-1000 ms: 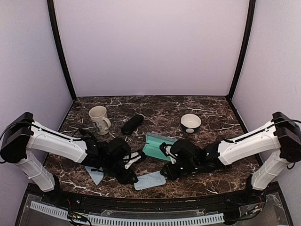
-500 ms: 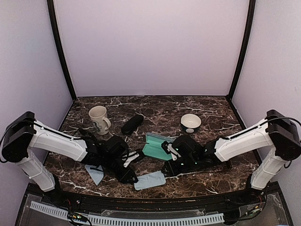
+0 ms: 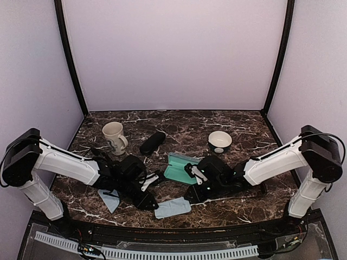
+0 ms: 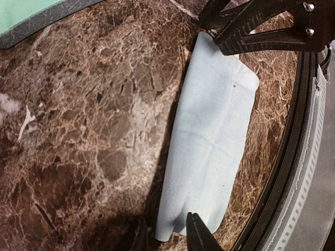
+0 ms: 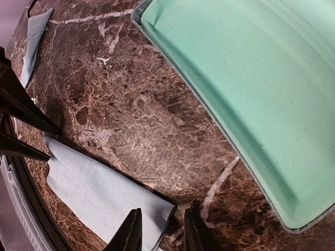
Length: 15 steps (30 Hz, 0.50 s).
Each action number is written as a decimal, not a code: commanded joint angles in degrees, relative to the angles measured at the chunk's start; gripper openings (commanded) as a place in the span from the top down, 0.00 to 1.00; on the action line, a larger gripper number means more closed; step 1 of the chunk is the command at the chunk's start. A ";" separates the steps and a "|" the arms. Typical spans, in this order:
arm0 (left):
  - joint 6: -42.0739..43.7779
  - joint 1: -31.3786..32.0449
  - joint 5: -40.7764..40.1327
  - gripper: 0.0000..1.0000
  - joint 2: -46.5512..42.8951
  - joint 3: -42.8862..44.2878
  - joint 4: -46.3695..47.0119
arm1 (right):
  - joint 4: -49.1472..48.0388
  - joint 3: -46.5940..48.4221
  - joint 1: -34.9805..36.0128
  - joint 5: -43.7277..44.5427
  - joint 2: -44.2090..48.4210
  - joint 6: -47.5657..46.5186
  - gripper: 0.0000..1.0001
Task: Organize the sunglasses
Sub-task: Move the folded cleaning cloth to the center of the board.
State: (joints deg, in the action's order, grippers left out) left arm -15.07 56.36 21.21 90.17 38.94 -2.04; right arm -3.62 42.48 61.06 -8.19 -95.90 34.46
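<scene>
Standing empty where seen: green-lined case (image 5: 246, 83). Sunglasses not discernible; storing judged undone. Left gripper (image 4: 165, 224), right gripper (image 5: 163, 217): slightly parted, grasping nothing, at pale cloth's (image 4: 209, 146) ends.

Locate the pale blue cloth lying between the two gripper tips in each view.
Top external: the cloth lies low in the centre.
Left wrist: right of centre, running top to bottom.
Right wrist: lower left.
Shared landmark: the open green-lined case, seen top left in the left wrist view and upper right in the right wrist view.
</scene>
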 commanded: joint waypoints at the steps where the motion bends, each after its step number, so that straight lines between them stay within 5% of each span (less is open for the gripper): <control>1: -0.24 -0.46 0.33 0.74 -1.42 -0.88 0.11 | -1.89 0.26 -0.41 -0.94 -1.63 -0.45 0.71; 15: -0.27 -0.55 0.35 0.81 -1.20 -0.99 0.50 | -1.62 0.73 -0.42 -0.68 -3.07 -0.87 0.77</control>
State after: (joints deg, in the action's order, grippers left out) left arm -15.46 56.34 21.17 90.17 38.79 -1.96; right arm -6.26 42.74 61.06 -9.02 -97.41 34.30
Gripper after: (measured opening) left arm 0.196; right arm 0.240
